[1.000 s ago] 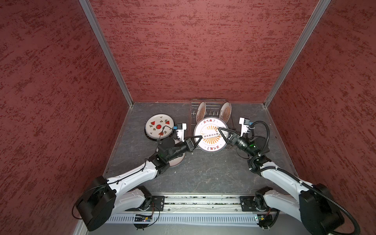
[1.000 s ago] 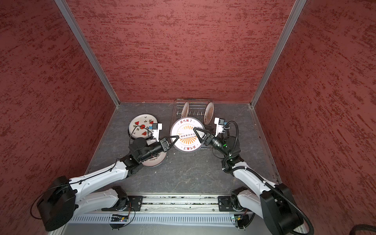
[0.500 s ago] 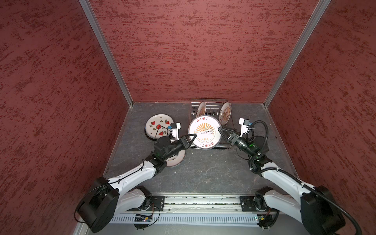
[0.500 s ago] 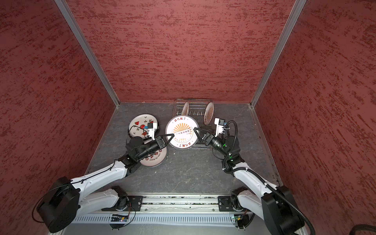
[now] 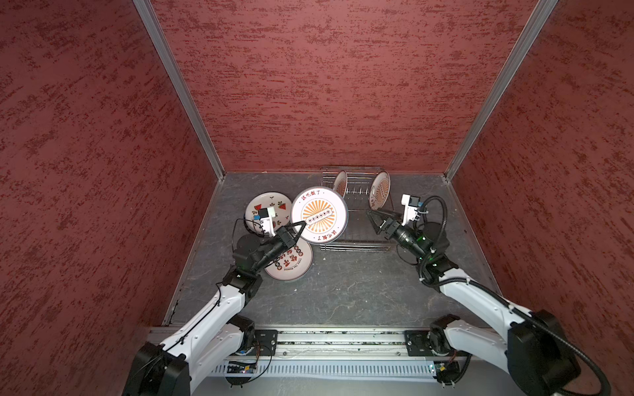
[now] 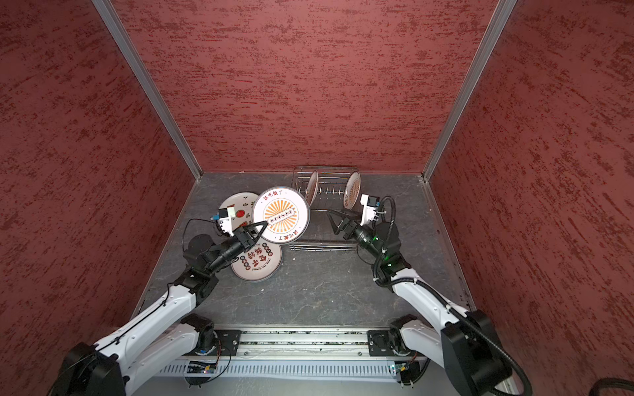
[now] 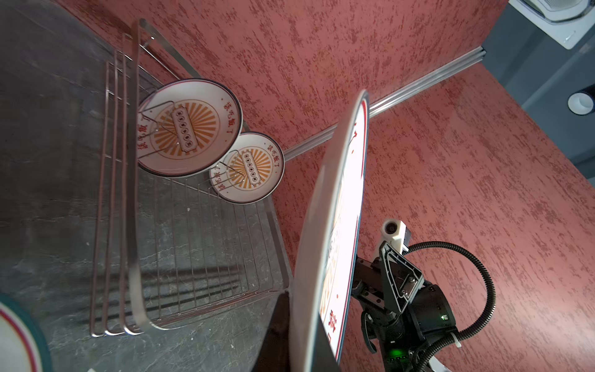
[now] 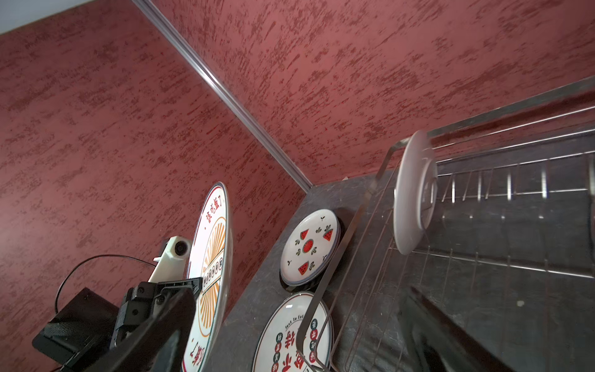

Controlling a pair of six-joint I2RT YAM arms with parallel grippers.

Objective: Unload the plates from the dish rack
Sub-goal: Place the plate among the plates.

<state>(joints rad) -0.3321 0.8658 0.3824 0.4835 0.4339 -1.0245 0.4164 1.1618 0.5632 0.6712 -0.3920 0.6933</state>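
My left pincer (image 5: 301, 225) is clenched on the rim of the big sunburst plate (image 5: 319, 214) — the plate is raised off the table (image 5: 343, 291), printed face up, just at the left end of the dish rack (image 5: 356, 246); my right pincer (image 5: 373, 222) hangs over the rack, jaws spread wide, gripping nothing; a small sunburst plate (image 5: 340, 183) and a second small sunburst plate (image 5: 380, 190) stand upright at the rack's far side — apart from each other; the watermelon plate (image 5: 276, 200) and the red-character plate (image 5: 291, 267) lie flat on the table by my left arm.
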